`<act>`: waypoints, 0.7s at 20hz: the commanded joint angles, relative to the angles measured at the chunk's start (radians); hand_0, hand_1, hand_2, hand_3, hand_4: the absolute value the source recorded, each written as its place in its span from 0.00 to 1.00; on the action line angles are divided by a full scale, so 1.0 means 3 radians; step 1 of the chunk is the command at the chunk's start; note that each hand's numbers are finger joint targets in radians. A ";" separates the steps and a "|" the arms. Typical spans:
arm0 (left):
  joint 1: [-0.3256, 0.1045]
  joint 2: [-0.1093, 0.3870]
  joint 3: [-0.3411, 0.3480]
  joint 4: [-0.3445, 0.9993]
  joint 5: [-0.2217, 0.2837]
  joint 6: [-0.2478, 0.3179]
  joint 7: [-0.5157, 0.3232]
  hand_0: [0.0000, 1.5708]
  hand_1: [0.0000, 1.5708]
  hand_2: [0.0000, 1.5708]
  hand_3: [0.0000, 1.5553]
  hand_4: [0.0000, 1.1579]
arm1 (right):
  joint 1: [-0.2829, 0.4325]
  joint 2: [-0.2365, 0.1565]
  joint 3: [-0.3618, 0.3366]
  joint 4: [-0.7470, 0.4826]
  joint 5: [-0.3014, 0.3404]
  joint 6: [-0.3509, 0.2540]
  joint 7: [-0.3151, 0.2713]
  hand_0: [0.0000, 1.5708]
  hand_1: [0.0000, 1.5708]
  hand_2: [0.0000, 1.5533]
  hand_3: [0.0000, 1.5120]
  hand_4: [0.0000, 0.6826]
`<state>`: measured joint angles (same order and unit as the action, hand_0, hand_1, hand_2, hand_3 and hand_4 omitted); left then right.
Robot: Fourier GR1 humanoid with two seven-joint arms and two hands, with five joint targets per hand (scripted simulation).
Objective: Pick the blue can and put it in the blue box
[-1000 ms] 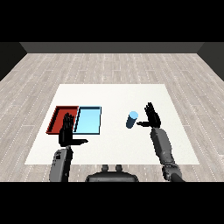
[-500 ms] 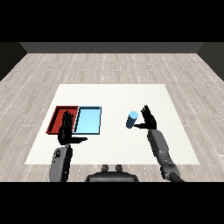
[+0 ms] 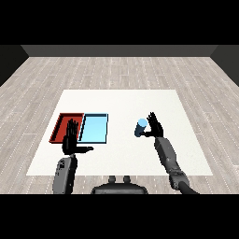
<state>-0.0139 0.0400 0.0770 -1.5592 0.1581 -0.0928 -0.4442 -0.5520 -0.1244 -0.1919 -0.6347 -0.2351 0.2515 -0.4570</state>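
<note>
Blue can stands upright on the white table, well right of the light blue tray, which lies beside the red tray. Right hand sits just right of the can, fingers spread and upright, thumb reaching toward it; whether it touches, cannot tell. Left hand is open, fingers straight, over the red tray's near edge.

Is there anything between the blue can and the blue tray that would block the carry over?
Nothing visible. The can stands on the table beside the open right hand, and only bare table lies between it and the blue tray. The left hand sits at the red tray's near edge, off that path.
</note>
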 commanded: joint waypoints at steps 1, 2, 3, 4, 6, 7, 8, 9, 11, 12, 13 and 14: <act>0.0147 0.0062 0.0041 -0.0252 0.0103 -0.0072 0.0091 0.00 0.00 0.00 0.00 0.00 | 0.0219 -0.0006 0.0039 -0.0094 -0.0024 0.0138 -0.0068 0.00 0.00 0.00 0.00 0.00; 0.0158 0.0080 0.0116 -0.0140 0.0112 -0.0089 -0.0050 0.00 0.00 0.00 0.00 0.00 | -0.0105 0.0050 0.0005 0.0262 0.0021 0.0013 -0.0095 0.00 0.00 0.00 0.00 0.00; 0.0042 0.0009 0.0044 -0.0129 0.0084 0.0016 0.0120 0.00 0.00 0.00 0.00 0.00 | 0.0090 0.0075 0.0075 -0.0002 0.0039 -0.0038 -0.0052 0.00 0.00 0.00 0.00 0.00; 0.0230 0.0004 -0.0019 -0.0034 0.0010 -0.0125 -0.0175 0.00 0.00 0.00 0.00 0.00 | -0.0060 0.0059 0.0061 0.0125 0.0077 -0.0078 -0.0102 0.00 0.00 0.00 0.00 0.00; 0.0015 -0.0036 -0.0027 -0.0021 -0.0024 0.0041 -0.0008 0.00 0.00 0.00 0.00 0.00 | -0.0095 0.0005 0.0025 0.0203 0.0028 0.0042 -0.0089 0.00 0.00 0.00 0.00 0.00; 0.0071 -0.0050 -0.0033 -0.0024 -0.0007 0.0005 -0.0082 0.00 0.00 0.00 0.00 0.00 | -0.0205 0.0105 0.0031 0.0309 0.0073 -0.0098 -0.0199 0.00 0.00 0.00 0.00 0.00; -0.0053 -0.0016 0.0030 0.0219 -0.0078 0.0032 -0.0227 0.00 0.00 0.00 0.00 0.00 | -0.0081 0.0046 0.0075 0.0035 0.0017 0.0013 0.0073 0.00 0.00 0.00 0.00 0.00; 0.0135 0.0018 0.0029 -0.0067 -0.0004 -0.0015 -0.0108 0.00 0.00 0.00 0.00 0.00 | -0.0303 -0.0046 -0.0015 0.0554 0.0069 0.0135 -0.0263 0.00 0.00 0.00 0.00 0.00; -0.0034 -0.0021 0.0006 -0.0067 0.0004 0.0071 0.0044 0.00 0.00 0.00 0.00 0.00 | -0.0414 -0.0057 -0.0058 0.0546 0.0008 0.0111 -0.0105 0.00 0.00 0.00 0.00 0.00; 0.0036 -0.0052 -0.0071 0.0050 -0.0094 0.0039 -0.0117 0.00 0.00 0.00 0.00 0.00 | -0.0250 0.0072 -0.0010 0.0548 0.0051 0.0060 -0.0289 0.00 0.00 0.00 0.00 0.00; 0.0027 0.0030 0.0043 -0.0158 0.0021 0.0039 0.0028 0.00 0.00 0.00 0.00 0.00 | -0.0367 0.0096 -0.0015 0.0596 0.0070 -0.0054 -0.0245 0.00 0.00 0.00 0.00 0.00; 0.0017 -0.0072 -0.0072 -0.0220 -0.0093 0.0209 0.0186 0.00 0.00 0.00 0.00 0.00 | -0.0208 0.0057 0.0021 0.0621 0.0122 0.0061 -0.0429 0.00 0.00 0.00 0.00 0.00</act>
<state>-0.0049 0.0334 0.0735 -1.5823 0.1482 -0.0724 -0.4427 -0.6319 -0.1137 -0.1936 -0.4827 -0.2160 0.2620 -0.5303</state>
